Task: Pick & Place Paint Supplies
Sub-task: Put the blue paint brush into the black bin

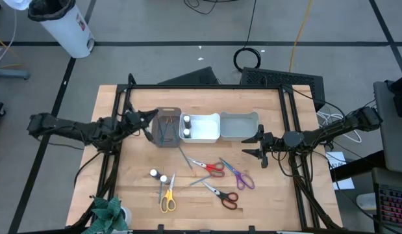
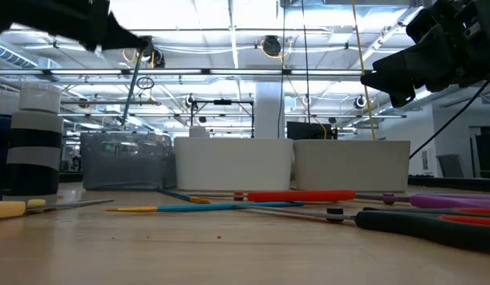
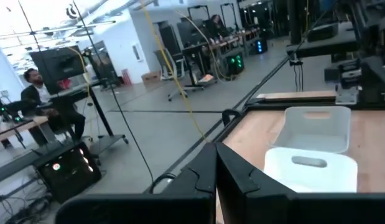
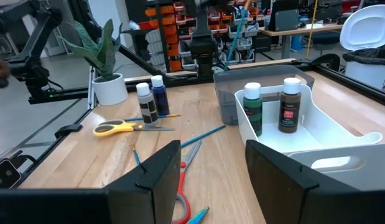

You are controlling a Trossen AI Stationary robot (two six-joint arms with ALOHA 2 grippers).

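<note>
My left gripper (image 1: 149, 119) hovers shut over the brown bin (image 1: 167, 128), and a thin brush (image 2: 134, 83) hangs from it. My right gripper (image 1: 254, 148) is open and empty, in the air just near the grey bin (image 1: 238, 125). Two white-capped bottles (image 4: 270, 106) stand in the white bin (image 1: 201, 129). Two more bottles (image 1: 158, 175) stand on the table. Beside them lie yellow scissors (image 1: 167, 199), red scissors (image 1: 210, 167), purple scissors (image 1: 241, 177), black scissors (image 1: 225, 197) and loose brushes (image 1: 185, 158). My left gripper (image 3: 216, 177) pinches the brush by its upper end (image 2: 141, 52) between the two shut fingers. The brush hangs slanting below them, its lower end down by the brown bin (image 2: 126, 158). The wrist view does not show the pinch itself.
The three bins sit in a row across the table's middle. A potted plant (image 1: 110, 213) stands at the near left corner. Bare wood lies near my right gripper, toward the table's right edge. A person sits at a desk in the room beyond.
</note>
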